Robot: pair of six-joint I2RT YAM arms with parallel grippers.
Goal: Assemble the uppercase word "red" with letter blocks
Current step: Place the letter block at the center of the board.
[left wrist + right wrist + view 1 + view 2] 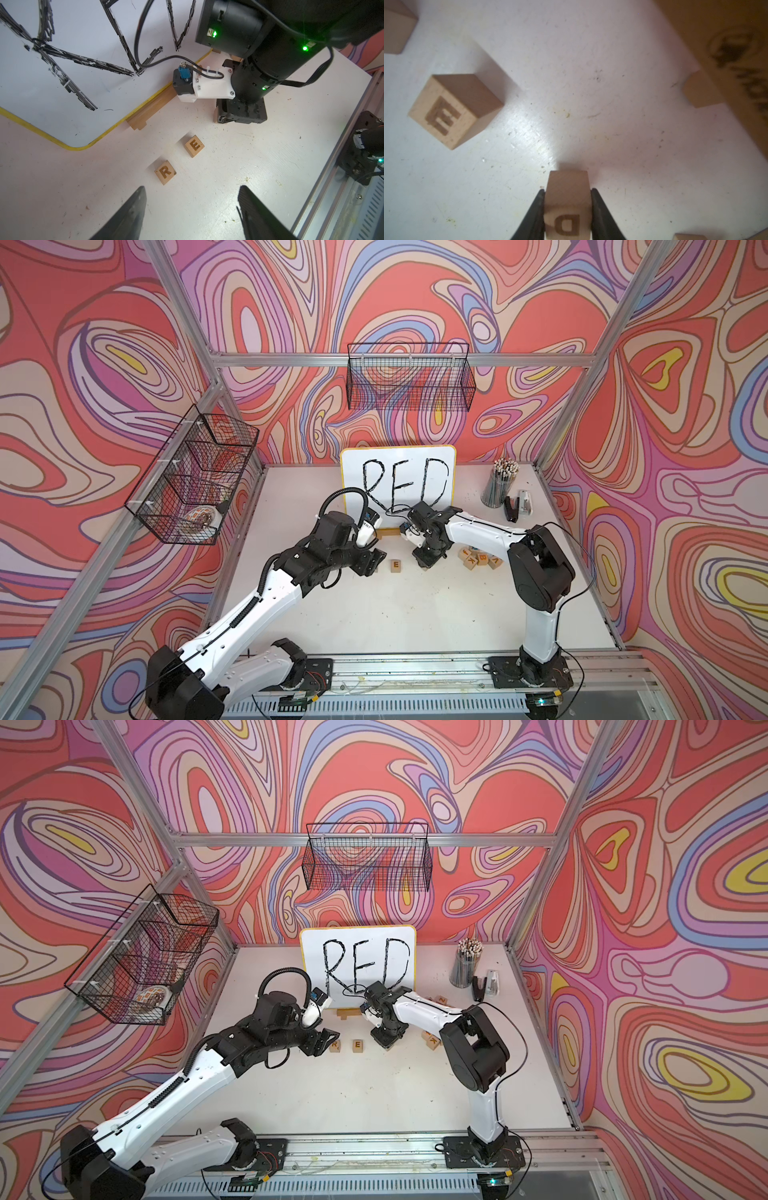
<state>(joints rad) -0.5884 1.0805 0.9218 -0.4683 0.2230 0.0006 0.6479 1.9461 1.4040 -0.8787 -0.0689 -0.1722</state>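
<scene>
As the R block (165, 172) and E block (194, 146) lie aligned on the surface (249, 166), the right hand (568, 191) grasps the D block (566, 225) to follow them, left hand (192, 187) released.

Swirling red, pink and lilac walls (104, 344) are enclosing three sides; aluminium rails (291, 359) are carrying a black wire basket (409, 377) at the back and a divided basket (191, 489) at the side, over a scuffed white tabletop (395, 614).

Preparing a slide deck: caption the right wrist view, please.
Right gripper clamps the D block; the E block rests on the white table nearby.
</scene>
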